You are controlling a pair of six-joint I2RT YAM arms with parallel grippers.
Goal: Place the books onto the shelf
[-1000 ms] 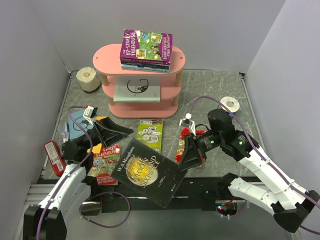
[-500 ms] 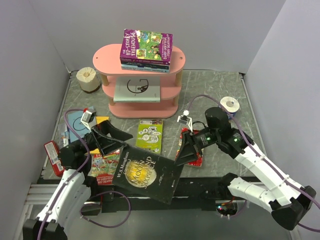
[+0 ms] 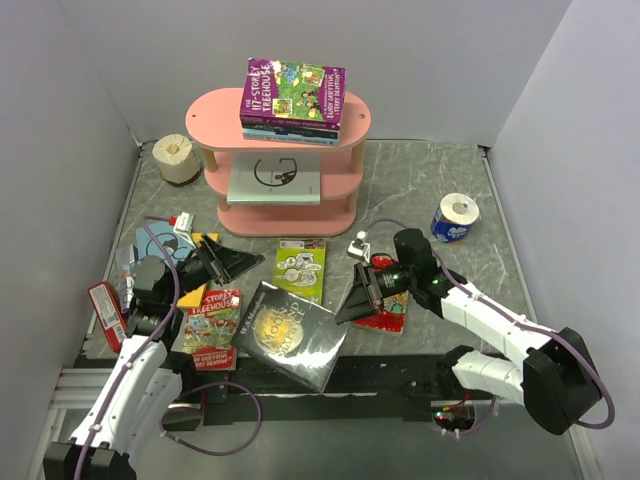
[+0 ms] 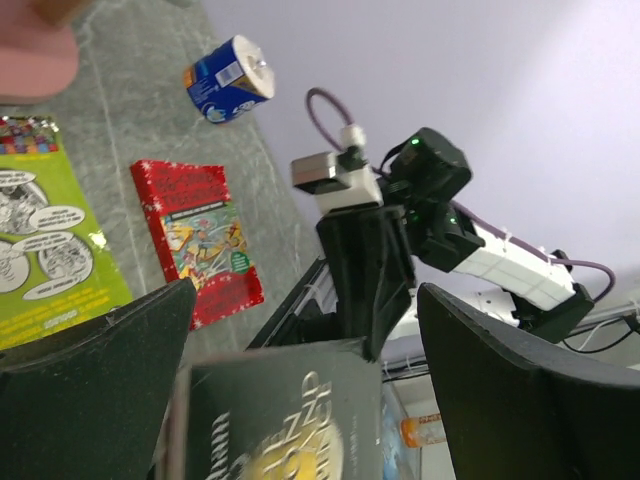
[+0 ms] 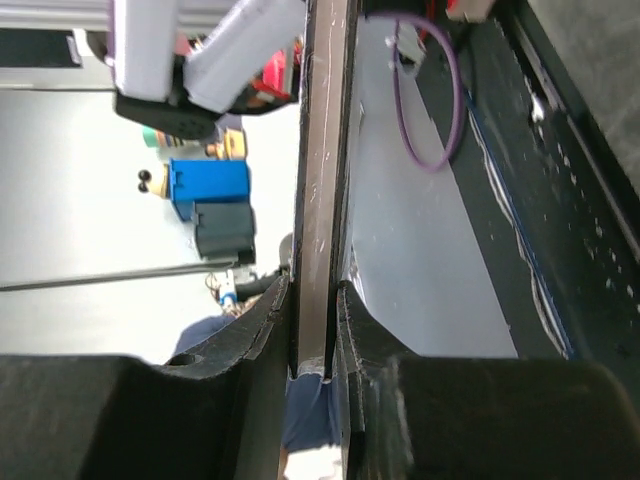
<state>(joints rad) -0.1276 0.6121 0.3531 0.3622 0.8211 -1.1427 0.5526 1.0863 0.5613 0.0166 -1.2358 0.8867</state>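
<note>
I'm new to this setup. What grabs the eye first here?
A big black book with a gold emblem, pinched at its edge by the right jaws, over the near edge of the table. Behind it stands the pink shelf at the back, a purple book stacked on top.

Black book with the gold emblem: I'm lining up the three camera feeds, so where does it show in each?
Top external: the black book sits tilted at front centre, its right edge in the right hand.
Left wrist: bottom centre, cover blurred, right hand just above it.
Right wrist: edge-on, a vertical strip up the middle.
Shared landmark: the right hand clamped on the book's edge, seen in all three.
</note>
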